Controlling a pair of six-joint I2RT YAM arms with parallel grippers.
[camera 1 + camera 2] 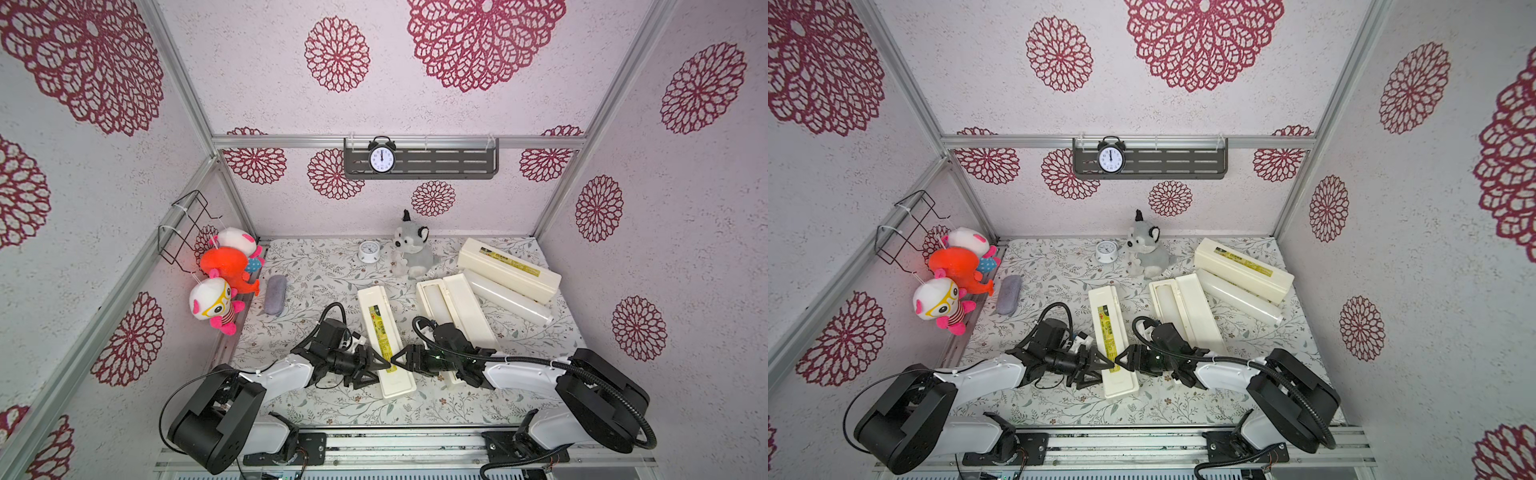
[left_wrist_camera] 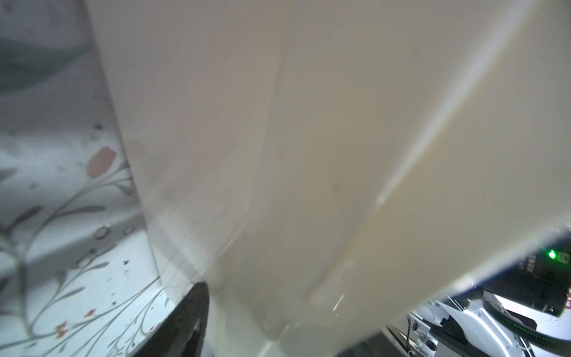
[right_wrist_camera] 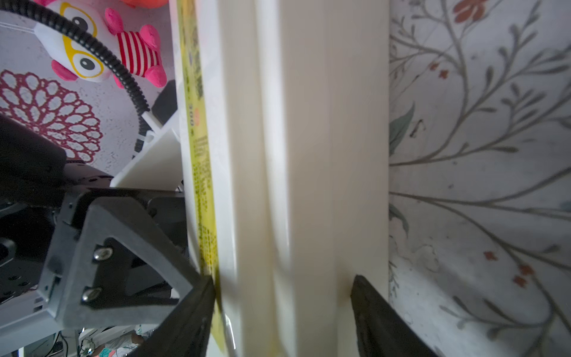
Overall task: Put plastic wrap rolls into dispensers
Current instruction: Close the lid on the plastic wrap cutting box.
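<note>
Plastic wrap roll (image 1: 509, 297) is seen loose on the floral table (image 1: 316, 399) at the right rear, laid right against the front wall of the rear dispenser (image 1: 509, 266), whose lid is shut. A middle dispenser (image 1: 467, 311) is laid open just left of it. A pale cylinder appears to sit in its tray, probably a 2nd roll, not confirmed. A 3rd roll is not seen. Handling, as judged: the roll is expected to be light and stiff along its cardboard core, with a glossy, slippery film skin that dents if over-squeezed. It is best taken across the diameter at mid-length so it stays level, with a moderate squeeze. Dispensers are expected to be light, hollow, thin-walled hard plastic, smooth and easily slid on the cloth. A lid is best lifted at its free long edge with the base pinned. Work is on the front dispenser (image 1: 372, 297), label up and lid down, approached from both sides near its front end. Right gripper (image 1: 397, 359): jaws are set box-wide and astride it, 1 pad (image 3: 200, 303) on the labelled lid face, the other pad (image 3: 370, 303) on the opposite edge by the table. Contact is seen on both, so it is read as clamped on the front dispenser. Left gripper (image 1: 384, 371): tips are laid at the box's other long edge. Only 1 finger (image 2: 188, 312) is shown in the wrist view, against the lower wall, so whether it grips cannot be told.
</note>
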